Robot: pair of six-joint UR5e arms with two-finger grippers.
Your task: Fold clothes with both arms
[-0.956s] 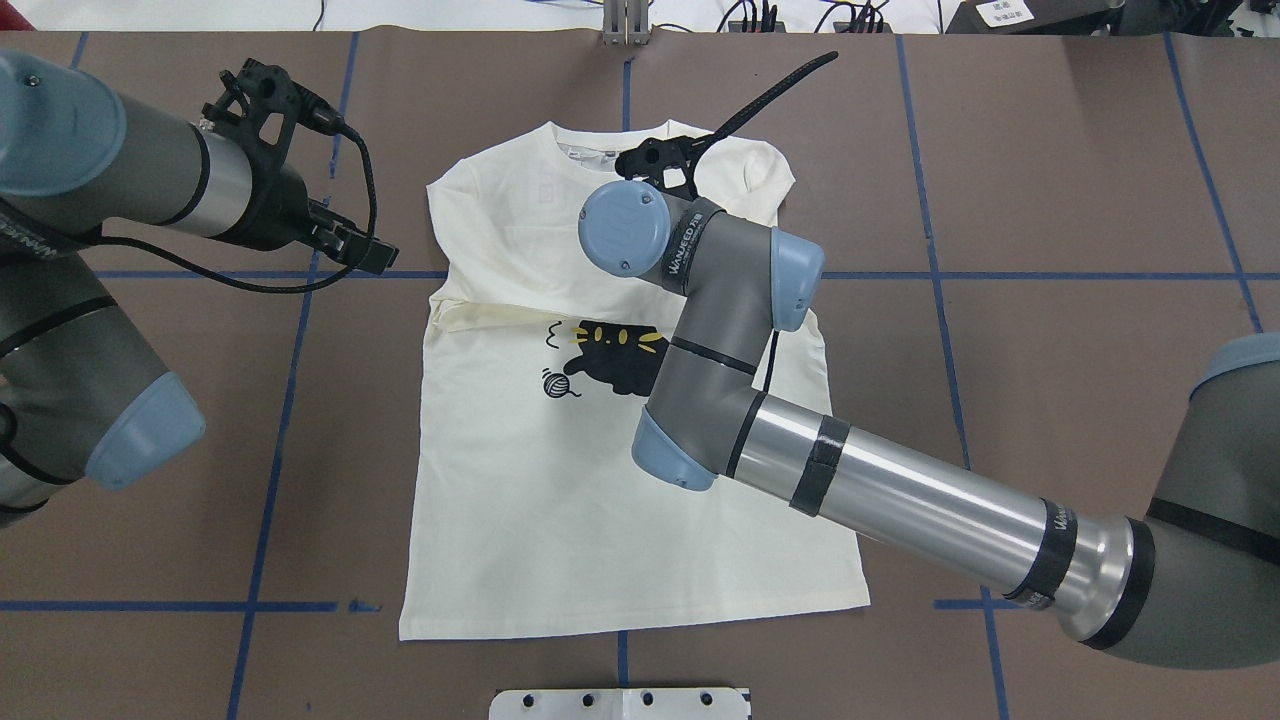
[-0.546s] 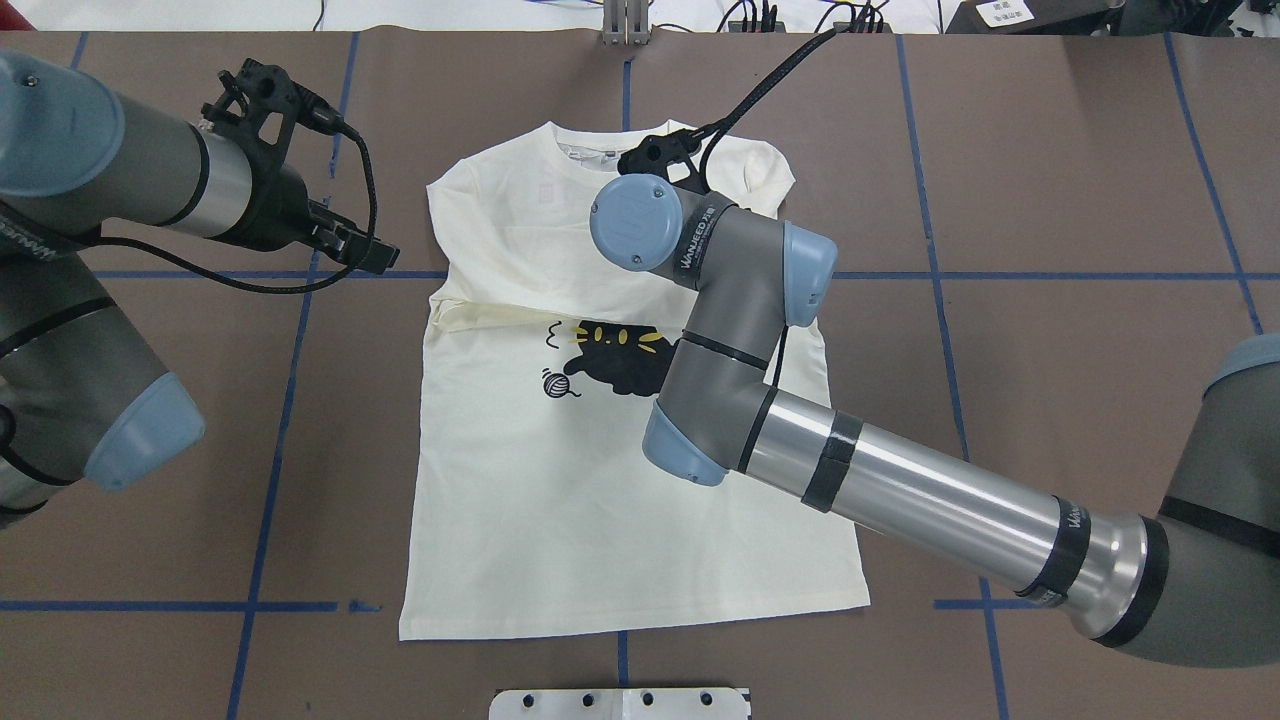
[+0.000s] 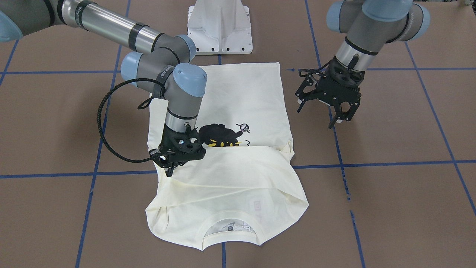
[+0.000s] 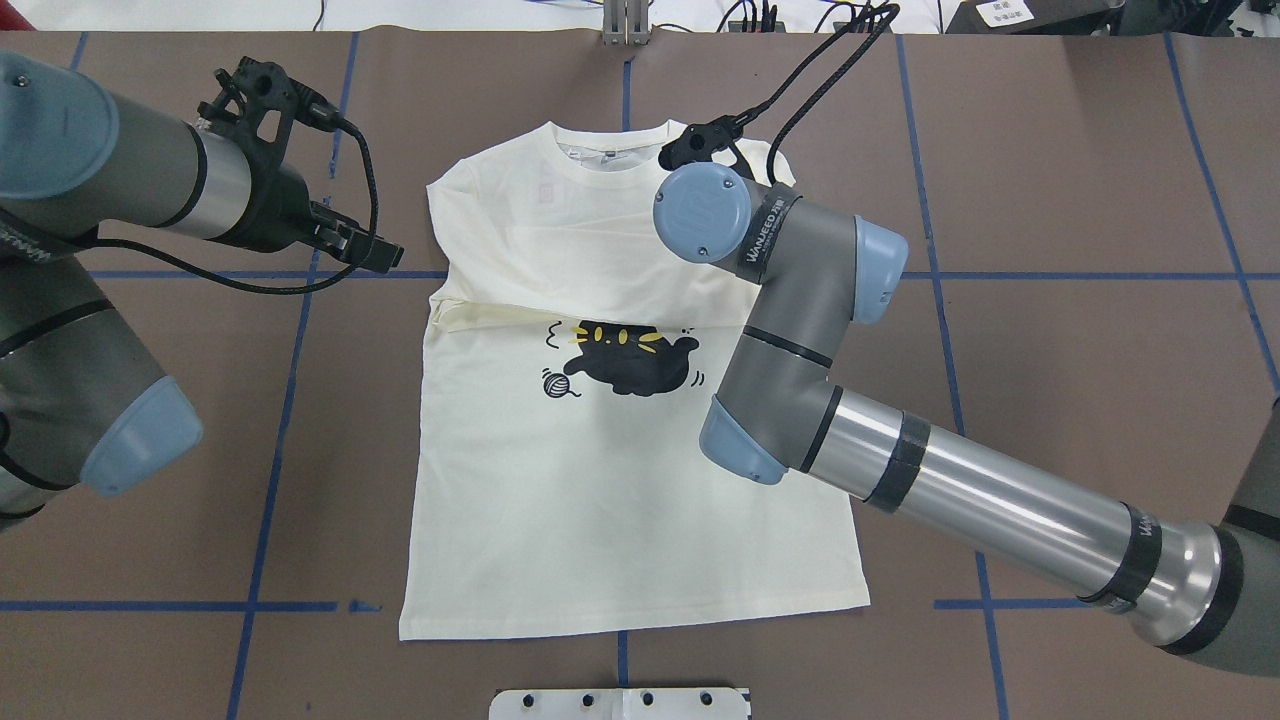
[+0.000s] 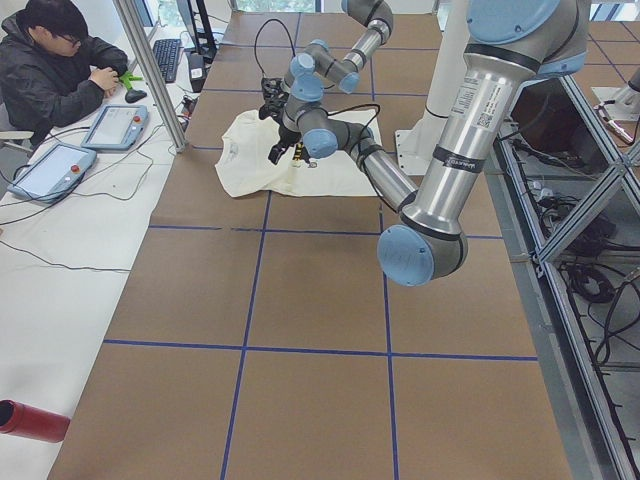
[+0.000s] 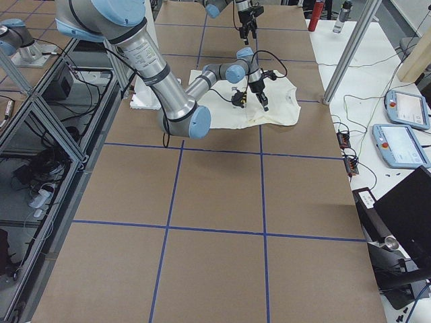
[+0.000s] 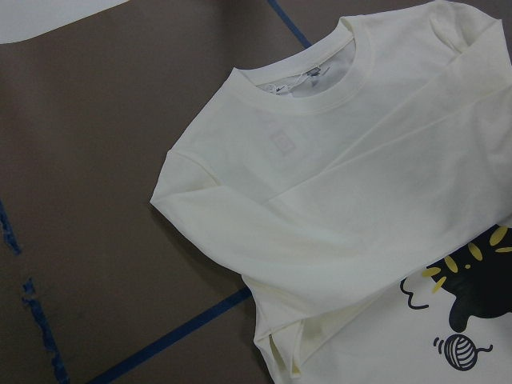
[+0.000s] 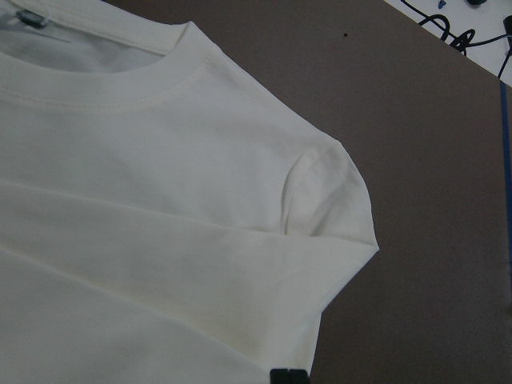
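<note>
Shirt (image 4: 600,500) flat on bench (image 4: 1050,150), centre of overhead frame, print up, sleeves (image 3: 230,163) crossed over chest.
Right hand (image 3: 169,169) low at shirt edge, left-centre of front-facing frame; closed.
Left hand (image 3: 334,115) fingers spread, empty, upper right of that frame, off cloth.
Judgement: sleeve fold done. Next move calls for both hands on collar or hem corners for crosswise fold.

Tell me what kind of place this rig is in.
Probably a robotics lab cell, not a home or shop. The left arm and right arm flank a white pedestal at a paper-covered table gridded with blue tape; a person sits alongside with what look like teach pendants.
</note>
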